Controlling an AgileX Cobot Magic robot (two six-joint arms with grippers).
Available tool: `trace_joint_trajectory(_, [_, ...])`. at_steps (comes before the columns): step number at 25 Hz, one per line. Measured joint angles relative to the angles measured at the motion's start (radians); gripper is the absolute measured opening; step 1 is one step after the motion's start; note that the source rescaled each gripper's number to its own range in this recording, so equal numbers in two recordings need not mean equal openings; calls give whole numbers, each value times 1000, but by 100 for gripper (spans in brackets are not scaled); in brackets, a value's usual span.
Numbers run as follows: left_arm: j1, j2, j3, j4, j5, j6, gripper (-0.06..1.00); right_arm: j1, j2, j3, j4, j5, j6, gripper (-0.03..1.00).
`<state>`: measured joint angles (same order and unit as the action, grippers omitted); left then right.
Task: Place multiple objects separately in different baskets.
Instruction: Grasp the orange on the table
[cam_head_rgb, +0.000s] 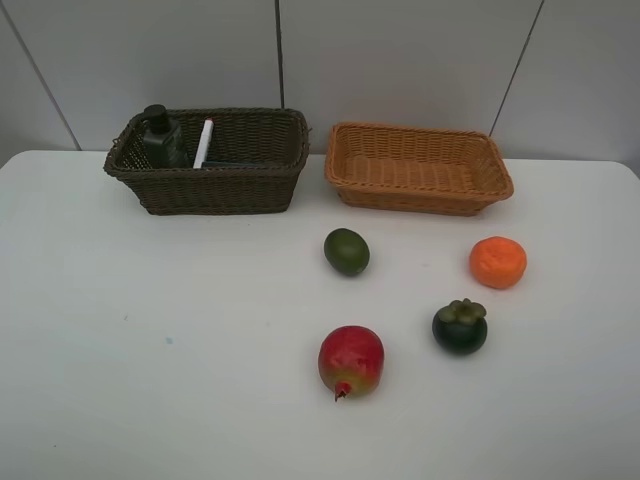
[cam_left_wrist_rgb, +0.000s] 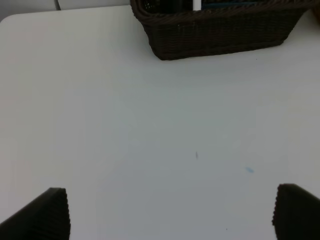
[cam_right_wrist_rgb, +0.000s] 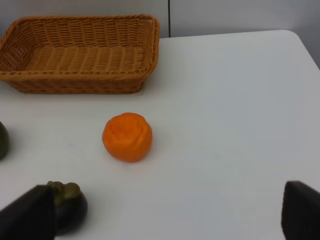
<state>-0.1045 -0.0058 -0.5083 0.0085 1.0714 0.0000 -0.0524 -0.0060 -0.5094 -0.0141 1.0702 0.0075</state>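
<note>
Left gripper (cam_left_wrist_rgb: 172, 214) and right gripper (cam_right_wrist_rgb: 165, 214) spread, empty. Orange (cam_head_rgb: 498, 262) at three o'clock of lime (cam_head_rgb: 346, 251); marker (cam_head_rgb: 203, 143) seemingly propped in dark basket (cam_head_rgb: 215, 192).

I see right gripper (cam_right_wrist_rgb: 165, 220) with fingers spread wide over bare white table (cam_right_wrist_rgb: 225, 100) | orange (cam_right_wrist_rgb: 127, 136) sits alone, near tan wicker basket (cam_right_wrist_rgb: 75, 85) but not touching | mangosteen (cam_right_wrist_rgb: 71, 210) partly hidden behind one finger | dark green fruit (cam_right_wrist_rgb: 2, 141) cut off at frame edge
</note>
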Motion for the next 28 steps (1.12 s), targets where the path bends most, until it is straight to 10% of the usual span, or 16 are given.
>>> trace_joint_trajectory(18, [50, 0, 0, 0, 0, 0, 100, 0, 13, 0, -10, 0, 22, 100])
trace_joint_trajectory(28, [50, 0, 0, 0, -3, 0, 100, 0, 673, -102, -61, -56, 120, 100])
